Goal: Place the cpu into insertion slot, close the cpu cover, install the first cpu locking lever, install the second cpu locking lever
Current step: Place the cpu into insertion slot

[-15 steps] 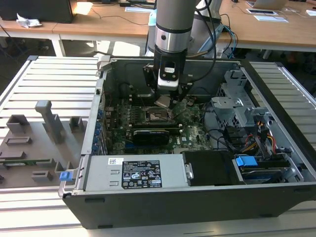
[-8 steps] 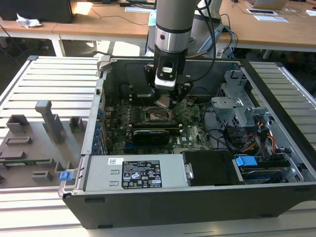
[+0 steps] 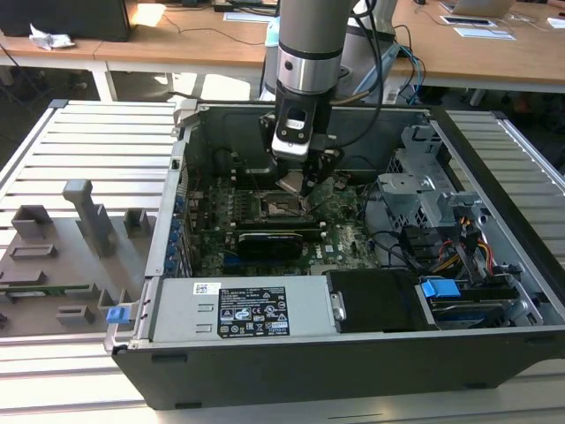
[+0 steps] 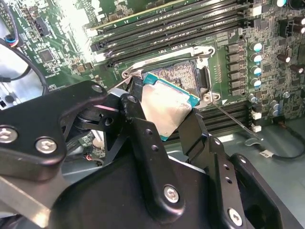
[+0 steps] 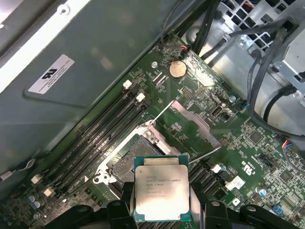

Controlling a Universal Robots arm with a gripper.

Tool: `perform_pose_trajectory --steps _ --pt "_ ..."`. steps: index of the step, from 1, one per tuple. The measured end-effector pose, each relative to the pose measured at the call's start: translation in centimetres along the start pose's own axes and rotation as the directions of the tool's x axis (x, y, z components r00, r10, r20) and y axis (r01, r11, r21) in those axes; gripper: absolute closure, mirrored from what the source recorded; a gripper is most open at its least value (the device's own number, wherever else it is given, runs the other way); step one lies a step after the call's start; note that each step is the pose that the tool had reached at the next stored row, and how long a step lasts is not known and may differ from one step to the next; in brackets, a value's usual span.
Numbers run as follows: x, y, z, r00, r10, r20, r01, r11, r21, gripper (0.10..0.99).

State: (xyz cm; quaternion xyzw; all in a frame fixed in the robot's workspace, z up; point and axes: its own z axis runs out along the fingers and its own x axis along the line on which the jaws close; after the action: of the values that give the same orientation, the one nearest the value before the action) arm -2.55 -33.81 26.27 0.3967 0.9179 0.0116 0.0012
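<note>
My gripper is shut on the cpu, its black fingers pinching two opposite edges of the silver-topped, green-rimmed chip. In both wrist views the cpu hangs tilted just above and slightly off the insertion slot, whose dark pin field lies bare. In the exterior view the slot sits mid-motherboard under the arm. The cpu cover stands flipped open beside the socket. A thin wire locking lever is swung out from one corner, and another lever runs past the cover.
The motherboard lies inside an open computer case. Long memory slots flank the socket. A black heatsink bar, a power supply, a drive cage and cables surround it. Grey fixtures sit at the exterior view's left.
</note>
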Motion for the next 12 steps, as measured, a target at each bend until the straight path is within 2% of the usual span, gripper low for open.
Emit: perform_pose_trajectory --steps 12 --pt "-0.01 0.01 0.01 0.9955 0.095 0.0056 -0.095 0.9955 0.002 0.541"
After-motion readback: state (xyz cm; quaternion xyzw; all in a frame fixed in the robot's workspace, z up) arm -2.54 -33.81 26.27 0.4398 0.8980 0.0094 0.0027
